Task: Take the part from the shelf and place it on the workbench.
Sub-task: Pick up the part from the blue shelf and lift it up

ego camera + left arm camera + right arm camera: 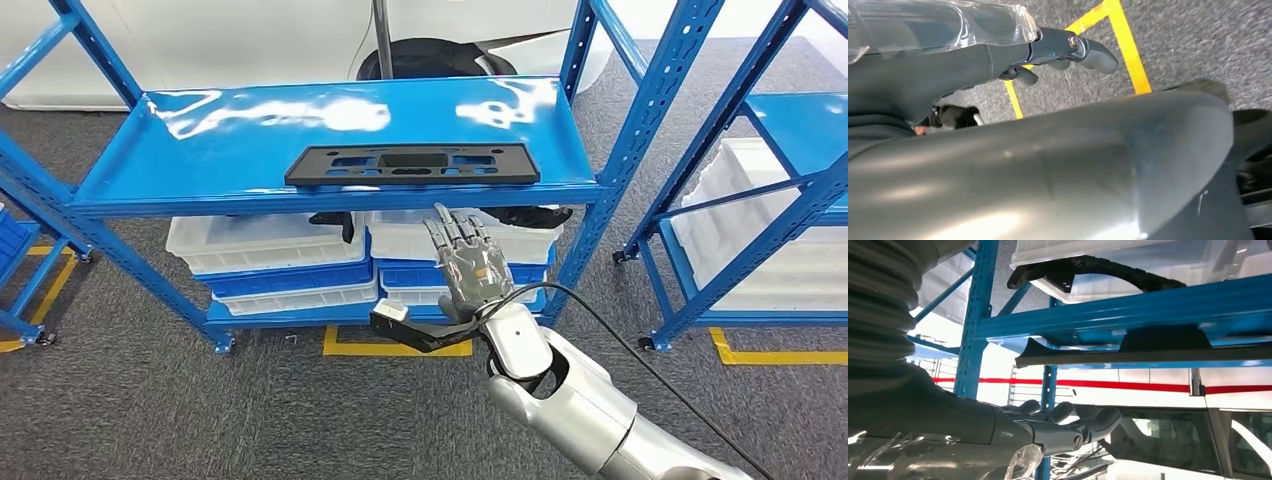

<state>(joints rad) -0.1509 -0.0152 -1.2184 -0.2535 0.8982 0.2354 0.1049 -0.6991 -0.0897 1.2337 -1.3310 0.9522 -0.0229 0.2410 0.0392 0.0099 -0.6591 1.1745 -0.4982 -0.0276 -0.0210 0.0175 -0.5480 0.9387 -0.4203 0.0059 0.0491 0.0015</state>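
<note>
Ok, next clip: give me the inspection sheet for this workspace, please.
Surface: glossy blue shelf, top level, glare patches.
Job's things: flat black part lying near the shelf's front edge, untouched.
Clutter: white and blue bins stacked below; dark parts on them.
Hands: right robot hand open, raised in front of the shelf edge, below the part; left robot hand hanging over the floor, fingers extended, holding nothing.
Cables: black cable by the right arm.
Surroundings: grey carpet, yellow floor tape, second rack at right.

right robot hand (468, 268) below shelf (200, 150) front edge, open air betw., black part (412, 164) near edge, uprights either side
</note>
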